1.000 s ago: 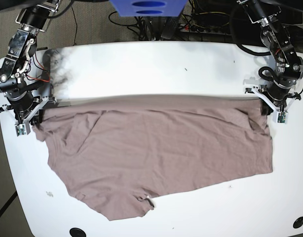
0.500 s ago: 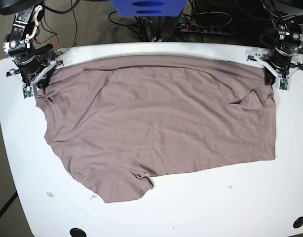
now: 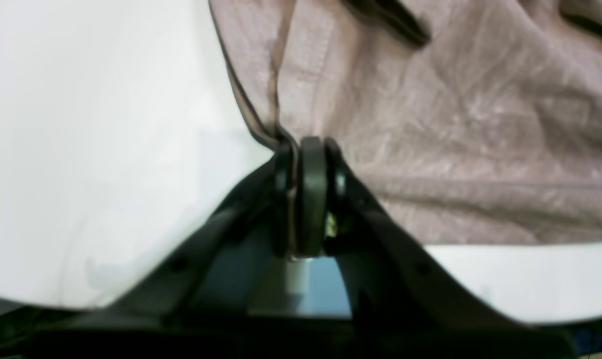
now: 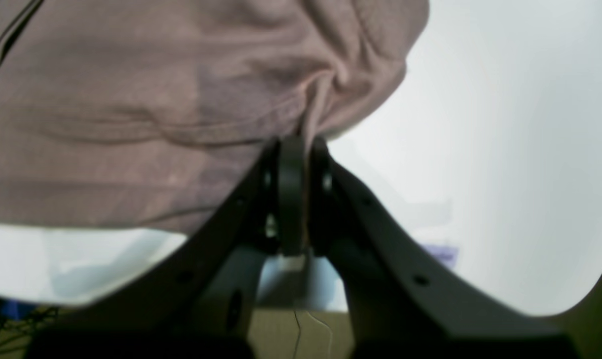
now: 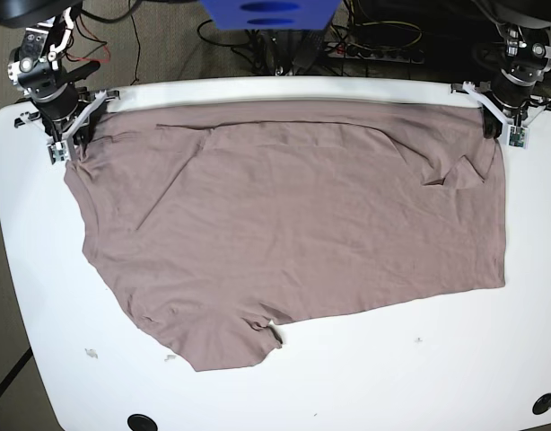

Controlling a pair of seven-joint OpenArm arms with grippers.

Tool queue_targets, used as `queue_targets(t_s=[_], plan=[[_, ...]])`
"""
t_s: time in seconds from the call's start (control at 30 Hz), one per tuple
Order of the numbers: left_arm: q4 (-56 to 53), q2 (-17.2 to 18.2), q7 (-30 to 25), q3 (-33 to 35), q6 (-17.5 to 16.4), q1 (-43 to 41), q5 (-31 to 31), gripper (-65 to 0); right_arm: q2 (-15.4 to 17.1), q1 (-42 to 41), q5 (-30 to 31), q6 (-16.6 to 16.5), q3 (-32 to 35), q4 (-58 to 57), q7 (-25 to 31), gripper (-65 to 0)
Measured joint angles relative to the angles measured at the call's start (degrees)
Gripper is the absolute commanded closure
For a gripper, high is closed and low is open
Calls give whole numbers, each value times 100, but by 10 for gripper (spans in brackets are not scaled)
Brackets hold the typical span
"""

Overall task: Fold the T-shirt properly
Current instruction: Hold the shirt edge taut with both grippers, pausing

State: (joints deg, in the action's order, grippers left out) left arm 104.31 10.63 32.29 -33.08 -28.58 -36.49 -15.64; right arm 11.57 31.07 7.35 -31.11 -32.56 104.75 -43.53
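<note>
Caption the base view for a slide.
Both grippers, left and right, pinch the T-shirt spread across the white table.

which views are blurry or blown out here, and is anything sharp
Base view: sharpest, evenly lit, the T-shirt wrinkles readable, little shadow on the white table. Left wrist view: soft all over, the left claw dark and out of focus, table washed to bright white. Right wrist view: likewise soft, the right claw blurred, table glaring pale.
</note>
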Motion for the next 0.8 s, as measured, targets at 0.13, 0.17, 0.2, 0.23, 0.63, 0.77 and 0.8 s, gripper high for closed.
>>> queue_targets(t_s=[0.13, 0.17, 0.2, 0.23, 0.63, 0.77, 0.8], plan=[[122, 2, 28, 2, 17, -229, 22, -3, -70, 282, 37, -446, -127, 138, 52, -3], [149, 0, 24, 2, 17, -247, 22, -3, -83, 328, 46, -457, -138, 140, 55, -3], [162, 0, 26, 0, 17, -297, 20, -3, -120, 350, 55, -501, -197, 140, 105, -3], [173, 0, 24, 0, 17, -345, 20, -3, -153, 391, 79, -520, -227, 140, 120, -3], [348, -22, 111, -151, 7, -544, 4, -3, -238, 470, 55, -474, -267, 144, 223, -4], [345, -28, 140, -149, 13, -483, 2, -3, -219, 352, 28, -428, -199, 151, 120, -4], [341, -26, 142, -144, 15, -431, 4, -3, -208, 304, -15, -424, -181, 157, 63, -4]])
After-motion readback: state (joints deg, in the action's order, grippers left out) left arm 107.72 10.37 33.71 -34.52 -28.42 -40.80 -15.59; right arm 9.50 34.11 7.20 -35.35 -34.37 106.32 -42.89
